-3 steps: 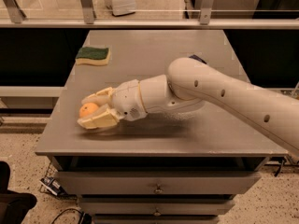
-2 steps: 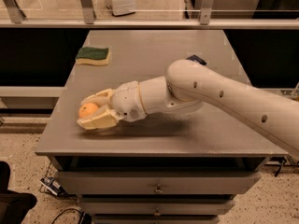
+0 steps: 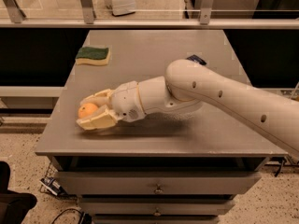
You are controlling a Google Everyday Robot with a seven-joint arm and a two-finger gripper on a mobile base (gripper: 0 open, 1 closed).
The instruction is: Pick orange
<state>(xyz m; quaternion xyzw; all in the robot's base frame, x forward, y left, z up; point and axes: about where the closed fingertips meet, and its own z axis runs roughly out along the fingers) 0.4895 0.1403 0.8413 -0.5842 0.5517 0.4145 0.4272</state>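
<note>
The orange is a small round fruit near the front left of the grey table. My gripper reaches in from the right on the white arm. Its cream fingers sit on either side of the orange and are closed on it, one behind and one in front. The gripper with the orange is at or just above the table top; I cannot tell if it is lifted.
A green-and-yellow sponge lies at the table's back left. A dark object shows behind the arm's elbow. A metal rail runs behind the table. Drawers are below the front edge.
</note>
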